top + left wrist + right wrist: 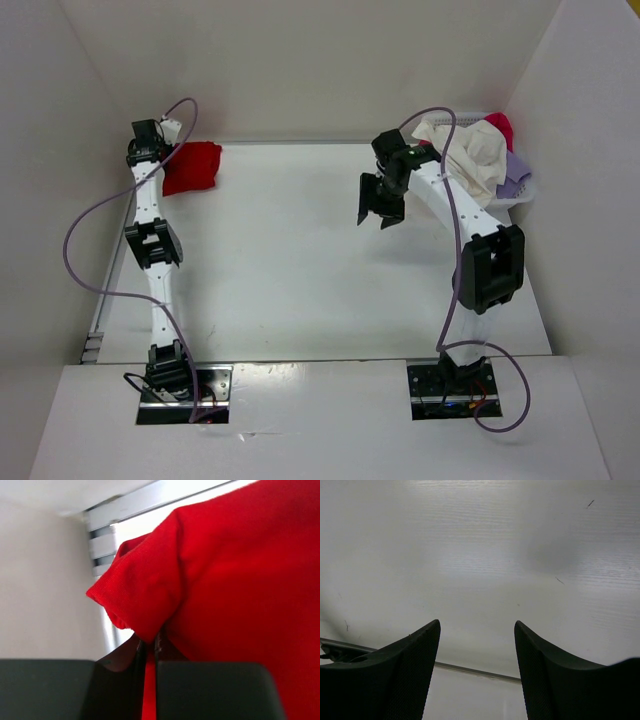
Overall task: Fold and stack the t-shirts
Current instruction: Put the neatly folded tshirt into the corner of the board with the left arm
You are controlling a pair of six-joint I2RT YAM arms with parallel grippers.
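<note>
While the left gripper (149, 682) pinches only a thin fold of the red shirt (235, 580), whose bulk lies folded just beyond its jaws, and the right gripper (477, 655) stands spread with nothing between, that slim hold may slip as the cloth's weight drags.

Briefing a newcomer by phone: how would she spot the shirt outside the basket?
Go to the table's far left corner, where the left gripper sits. The red t-shirt lies folded there, an edge pinched in that gripper. The other shirts are heaped in the white basket, far right.
</note>
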